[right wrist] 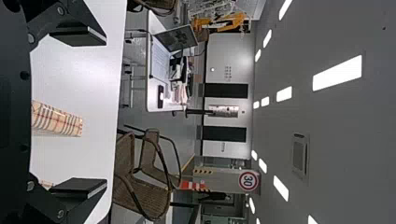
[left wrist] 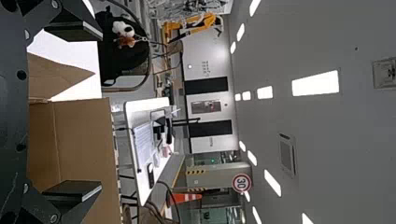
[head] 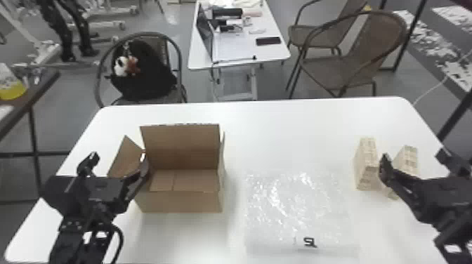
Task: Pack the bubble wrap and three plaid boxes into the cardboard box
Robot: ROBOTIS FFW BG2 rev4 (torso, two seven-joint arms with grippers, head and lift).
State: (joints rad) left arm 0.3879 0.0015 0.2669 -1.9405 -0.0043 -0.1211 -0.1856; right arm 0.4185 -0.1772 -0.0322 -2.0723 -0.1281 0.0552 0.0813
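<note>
Spread well apart, the two black fingers of the right gripper (head: 414,156) grip nothing, and they hang near the plaid boxes at the right side of the white table (head: 281,130). Two of those boxes can be made out from here, the left one (head: 366,164) standing upright and the other (head: 407,160) just beside it, partly hidden behind the gripper's nearer finger; whether a third sits behind the arm, I cannot tell. Across the table, the left gripper (head: 118,158) is wide open as well, with nothing held, beside the cardboard box (head: 181,203) and in front of its left flap. That carton stands open, its back flap straight up and its left flap leaning outward, so the bare brown floor inside can be seen. Between the carton and the plaid boxes, the clear bubble wrap (head: 295,207) lies flat on the tabletop, shiny and wrinkled, with a small dark mark near its front edge. Past the far edge, a black bag (head: 147,77) slumps in a chair, near a smaller table with a laptop (head: 204,30) on it.
</note>
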